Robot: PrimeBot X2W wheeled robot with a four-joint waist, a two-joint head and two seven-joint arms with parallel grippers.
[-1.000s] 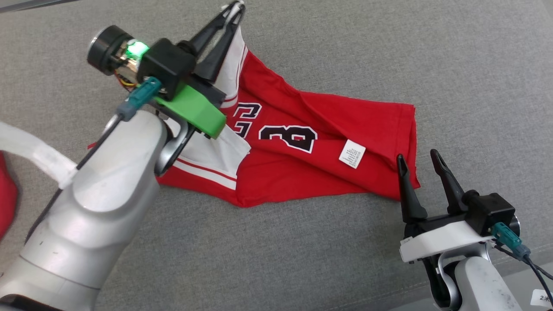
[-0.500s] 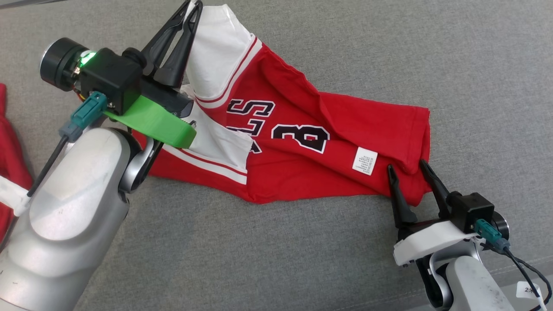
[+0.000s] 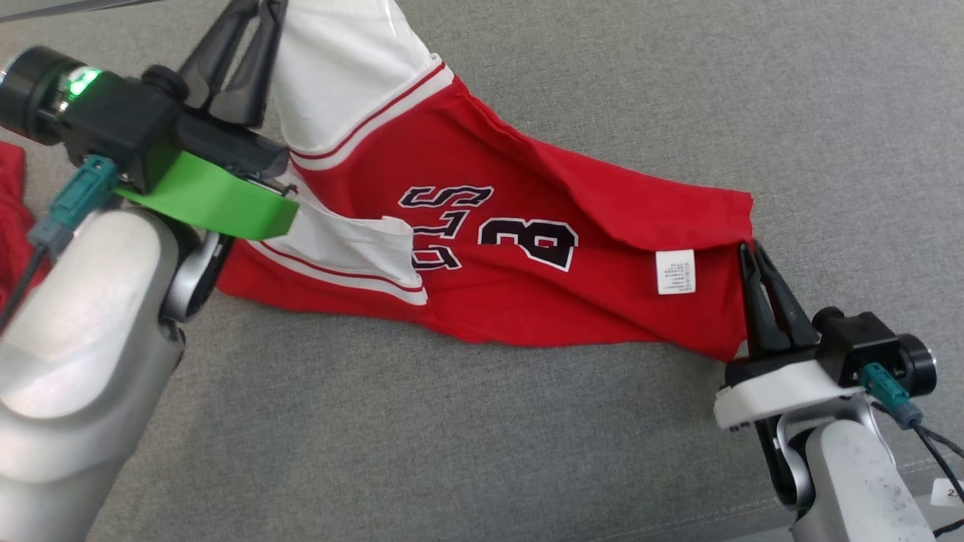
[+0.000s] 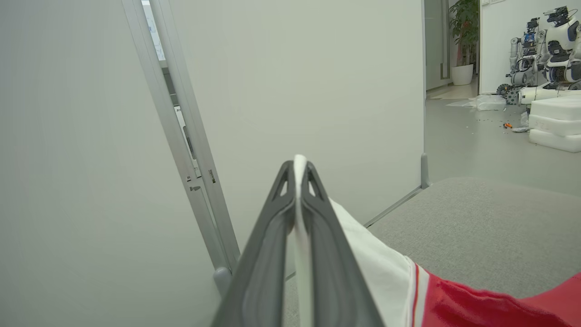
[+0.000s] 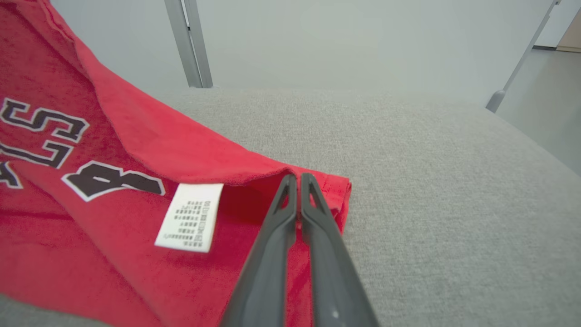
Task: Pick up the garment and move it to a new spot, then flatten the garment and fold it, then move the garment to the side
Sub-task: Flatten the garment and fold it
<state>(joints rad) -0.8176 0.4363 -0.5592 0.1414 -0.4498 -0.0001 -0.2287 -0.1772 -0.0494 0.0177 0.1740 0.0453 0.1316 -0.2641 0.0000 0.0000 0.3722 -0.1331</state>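
The right claw (image 3: pixel 751 254) was closed tight on the hem of the red jersey (image 3: pixel 527 301), the left claw (image 4: pixel 299 169) on its white end, above the grey surface (image 3: pixel 452 429); either thin pinch might be pulled loose by tension.

Bright even indoor light, soft faint shadows, near foreground blurred in wrist views

Grey woven-fabric surface (image 3: pixel 527 421) under a red-and-white jersey (image 3: pixel 587 301), another red cloth (image 3: pixel 11 196) at its left edge.
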